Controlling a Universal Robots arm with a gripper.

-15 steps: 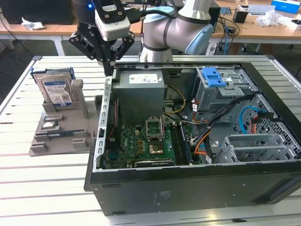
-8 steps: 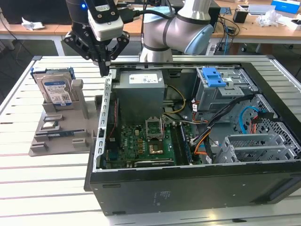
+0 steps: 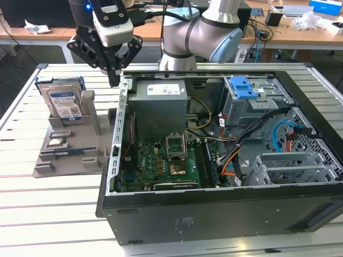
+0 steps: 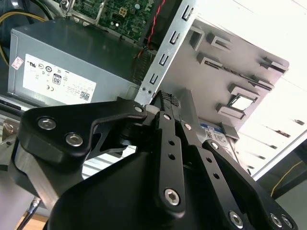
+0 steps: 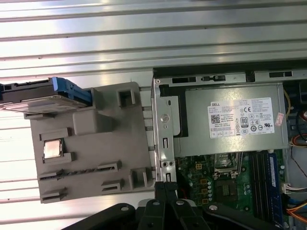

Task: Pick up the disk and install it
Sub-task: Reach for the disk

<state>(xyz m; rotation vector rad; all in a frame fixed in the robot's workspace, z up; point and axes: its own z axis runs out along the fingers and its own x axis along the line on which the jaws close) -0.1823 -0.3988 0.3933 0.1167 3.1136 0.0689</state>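
- the tool point(image 3: 113, 79), clenched on nothing, hangs at the computer case point(image 3: 214, 214) edge.
- the disk point(image 3: 63, 103) stands upright in its grey holder point(image 3: 69, 158), toward the exterior view's left, apart.

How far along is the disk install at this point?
Nothing looks done: the disk stands in its grey holder, untouched. The pincer is shut and empty, hovering between holder and computer case. Pickup and installation both remain.

silver disk point(image 3: 64, 101), white-and-blue label, blue frame; black fingers point(image 3: 113, 76).
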